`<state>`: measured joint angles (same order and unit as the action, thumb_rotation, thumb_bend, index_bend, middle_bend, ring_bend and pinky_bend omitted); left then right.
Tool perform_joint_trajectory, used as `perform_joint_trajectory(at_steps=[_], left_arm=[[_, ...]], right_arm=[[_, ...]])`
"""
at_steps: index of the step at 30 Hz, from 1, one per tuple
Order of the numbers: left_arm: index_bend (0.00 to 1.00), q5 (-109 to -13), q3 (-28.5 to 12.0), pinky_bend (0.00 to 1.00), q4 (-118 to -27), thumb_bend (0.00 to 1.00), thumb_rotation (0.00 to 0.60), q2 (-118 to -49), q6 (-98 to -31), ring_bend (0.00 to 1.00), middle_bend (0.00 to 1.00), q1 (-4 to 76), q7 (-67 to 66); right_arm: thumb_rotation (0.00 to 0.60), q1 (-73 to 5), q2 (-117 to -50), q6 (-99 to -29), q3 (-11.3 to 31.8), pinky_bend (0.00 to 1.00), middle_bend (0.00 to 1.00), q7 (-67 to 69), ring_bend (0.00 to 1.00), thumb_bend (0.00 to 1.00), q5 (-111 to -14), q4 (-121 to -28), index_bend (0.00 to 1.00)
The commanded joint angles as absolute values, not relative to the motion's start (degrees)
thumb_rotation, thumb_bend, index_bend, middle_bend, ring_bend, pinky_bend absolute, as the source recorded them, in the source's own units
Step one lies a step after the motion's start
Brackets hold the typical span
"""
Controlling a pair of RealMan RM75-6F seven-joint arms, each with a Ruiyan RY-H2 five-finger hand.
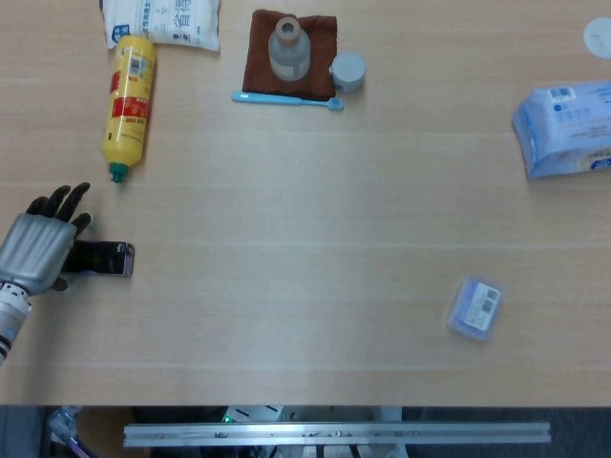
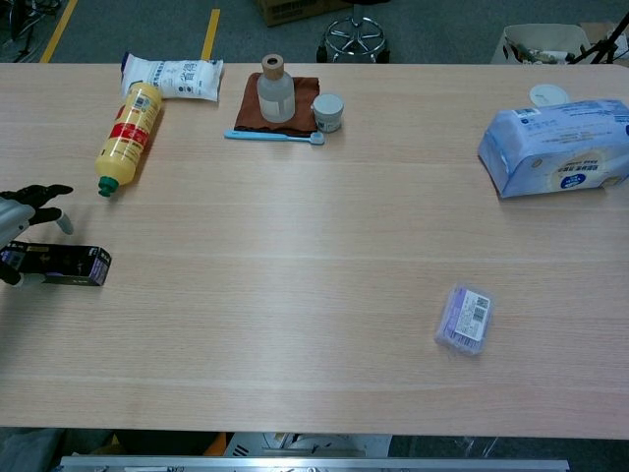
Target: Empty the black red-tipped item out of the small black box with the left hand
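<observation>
The small black box (image 1: 103,259) lies lengthwise near the table's left edge, its closed end facing right; in the chest view the box (image 2: 61,264) shows a purple end flap. My left hand (image 1: 36,250) grips the box's left end, and its dark fingers (image 2: 37,193) are spread above it. No black red-tipped item shows in either view; the inside of the box is hidden. My right hand is outside both views.
A yellow squeeze bottle (image 1: 128,93) lies just beyond my left hand, with a white bag (image 1: 160,19) behind it. Brown cloth (image 1: 256,69) with a glass bottle (image 1: 287,48), a grey jar (image 1: 347,71) and a blue toothbrush (image 1: 286,98) sit far centre. Tissue pack (image 1: 566,114) and purple packet (image 1: 475,307) lie right.
</observation>
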<state>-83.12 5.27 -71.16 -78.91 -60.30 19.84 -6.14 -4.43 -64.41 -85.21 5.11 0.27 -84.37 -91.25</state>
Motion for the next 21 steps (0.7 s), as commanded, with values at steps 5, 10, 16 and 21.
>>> perform_joint_trajectory(at_steps=[5,10,16,21], left_arm=[[0.29,-84.4,5.5,0.18,-75.4,0.16,0.600,-78.0,-59.4,0.05,0.00,20.8,-6.8],[0.29,-84.9,5.7,0.18,-76.7,0.16,0.600,-78.7,-57.4,0.05,0.00,22.1,-8.4],[0.30,-84.4,5.1,0.18,-74.9,0.16,0.600,-80.5,-55.9,0.05,0.00,23.1,-8.2],[0.31,-84.2,4.8,0.18,-73.9,0.16,0.600,-80.9,-55.6,0.05,0.00,23.4,-7.6]], right_arm=[[0.600,-4.5,-64.4,-85.2,5.1,0.25,0.20,0.3,0.10,0.14,-84.5,-91.3,0.27],[0.600,-4.3,-64.4,-85.3,5.0,0.25,0.20,0.5,0.10,0.14,-84.5,-91.3,0.27],[0.600,-4.1,-64.3,-85.5,5.0,0.25,0.20,0.9,0.10,0.14,-84.3,-91.0,0.27],[0.600,-4.1,-64.3,-85.5,5.0,0.25,0.20,1.1,0.10,0.14,-84.3,-90.8,0.27]])
